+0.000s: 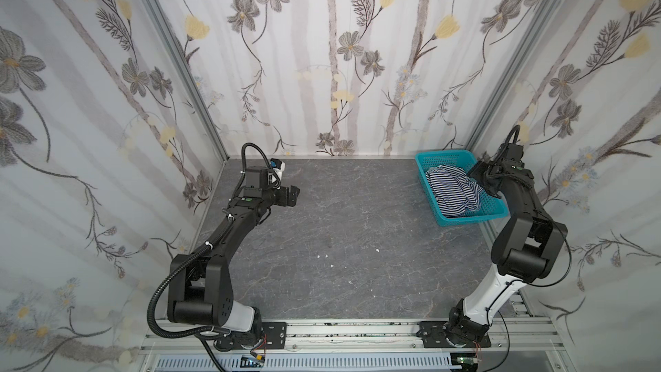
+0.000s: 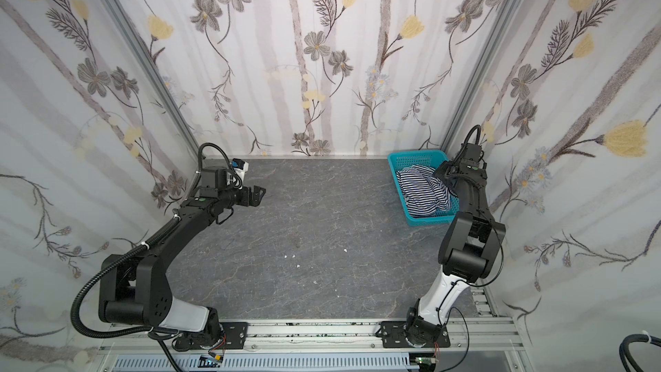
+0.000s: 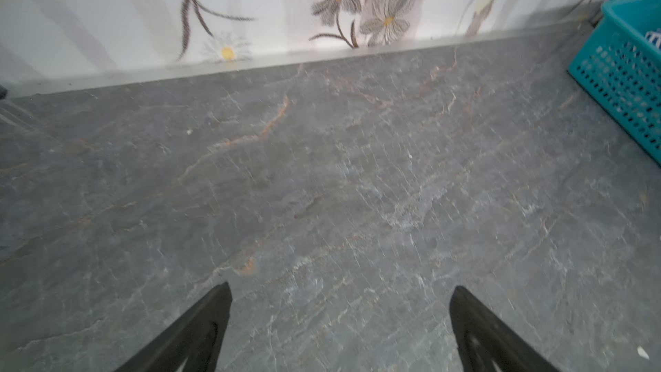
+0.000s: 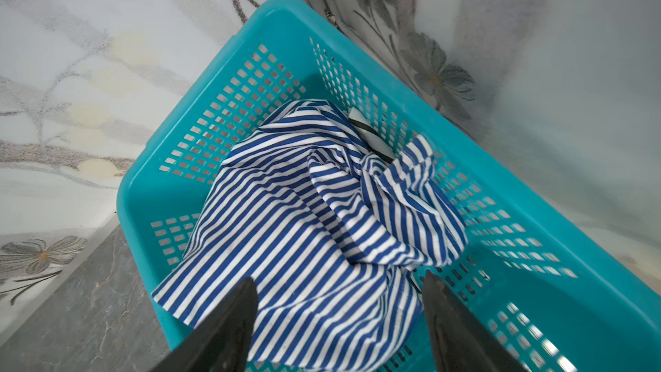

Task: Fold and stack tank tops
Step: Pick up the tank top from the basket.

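Under navy-striped tank top (image 4: 304,216), black-striped tank top (image 4: 368,134) mostly hidden

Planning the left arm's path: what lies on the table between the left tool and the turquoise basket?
Nothing: between the left tool and the basket only bare grey table shows, in both top views.

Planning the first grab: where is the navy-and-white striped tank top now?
In both top views the tank top lies crumpled in the turquoise basket at the table's far right corner, beneath the right gripper.
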Controlling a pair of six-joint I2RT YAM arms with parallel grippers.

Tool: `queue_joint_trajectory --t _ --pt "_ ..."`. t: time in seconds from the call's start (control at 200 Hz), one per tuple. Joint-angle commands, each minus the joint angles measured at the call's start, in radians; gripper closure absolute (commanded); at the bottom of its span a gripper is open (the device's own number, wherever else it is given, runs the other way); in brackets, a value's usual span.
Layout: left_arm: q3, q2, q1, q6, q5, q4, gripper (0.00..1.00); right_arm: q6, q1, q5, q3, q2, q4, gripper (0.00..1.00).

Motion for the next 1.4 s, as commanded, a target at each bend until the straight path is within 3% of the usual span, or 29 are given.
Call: queue_joint_trajectory --t 0.0,0.45,0.639,0.769,0.919,1.144,1.394 --pt "-0.040 -0.024 -0.030 0.046 -0.042 -0.070 0.03 0.001 -0.016 -0.087 0.022 0.061 0.047 0.31" --pt "-0.116 -0.024 -0.039 0.066 -0.052 -0.064 0.00 0.012 -0.027 -0.133 0.059 0.239 0.100 0.32" --pt "-0.106 -0.018 -0.039 0.063 -0.074 -0.065 0.00 -0.001 -0.021 -0.079 0.066 0.250 0.064 0.47" --pt "-0.098 -0.007 -0.039 0.057 -0.076 -0.063 0.00 -0.010 -0.013 -0.074 0.059 0.225 0.054 0.76" --pt "-0.087 0.006 -0.038 0.046 -0.078 -0.064 0.00 -0.011 0.013 -0.077 0.020 0.125 0.062 1.00" --pt "-0.046 -0.008 -0.032 0.028 -0.041 -0.065 0.00 0.013 0.047 -0.071 -0.106 -0.149 0.082 1.00" --pt "0.002 0.018 -0.025 0.017 -0.055 -0.065 0.00 0.038 0.136 -0.109 -0.097 -0.412 0.023 1.00"
